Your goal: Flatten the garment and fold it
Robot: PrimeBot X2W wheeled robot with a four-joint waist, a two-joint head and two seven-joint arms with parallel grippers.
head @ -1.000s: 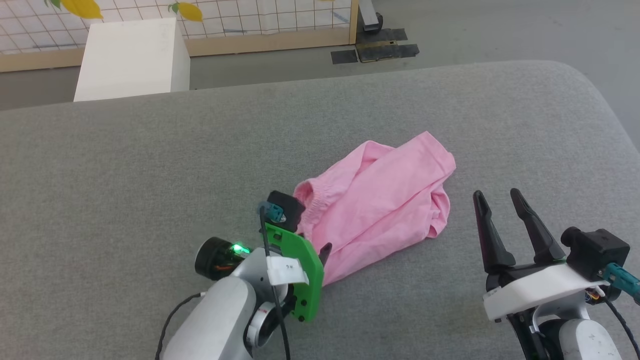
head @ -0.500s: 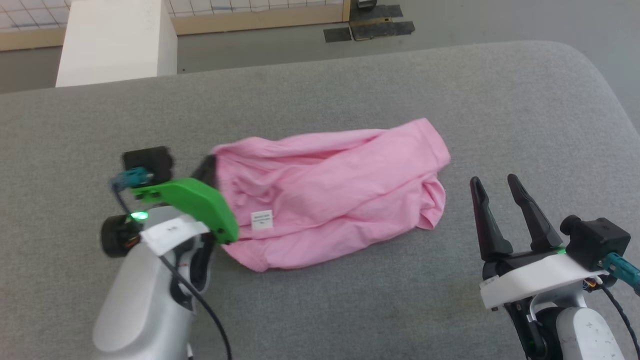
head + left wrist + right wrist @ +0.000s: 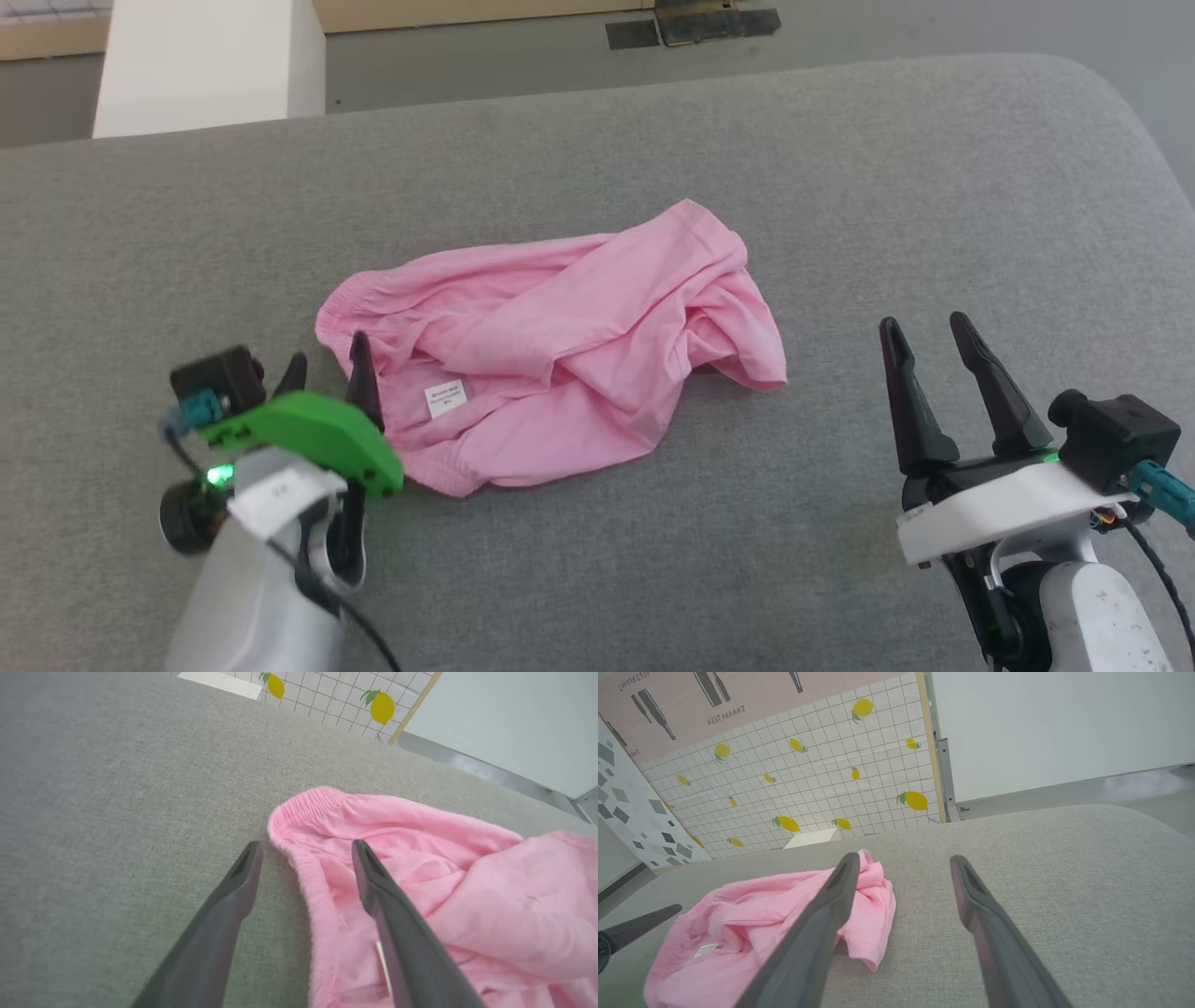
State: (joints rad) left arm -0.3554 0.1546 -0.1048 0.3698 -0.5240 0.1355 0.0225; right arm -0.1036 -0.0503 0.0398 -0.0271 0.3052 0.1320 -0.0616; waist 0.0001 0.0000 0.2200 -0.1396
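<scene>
**Grey surface (image 3: 597, 579), crumpled garment (image 3: 551, 373)**

Head view: the garment lies at the middle. Left wrist view: the left gripper (image 3: 307, 843) is spread, its fingers (image 3: 233, 891) either side of the waistband (image 3: 303, 805). Right wrist view: the right gripper (image 3: 904, 856), released and empty, stands right of the cloth.

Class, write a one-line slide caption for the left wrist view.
Open left gripper straddles the gathered waistband of crumpled pink shorts on a grey upholstered surface.

Light: bright, even, diffuse
Shadows: faint (soft-edged) under the garment (image 3: 579, 345)
Focus: head view sharp; left wrist view soft at edges
Distortion: wide-angle stretch in both wrist views
</scene>
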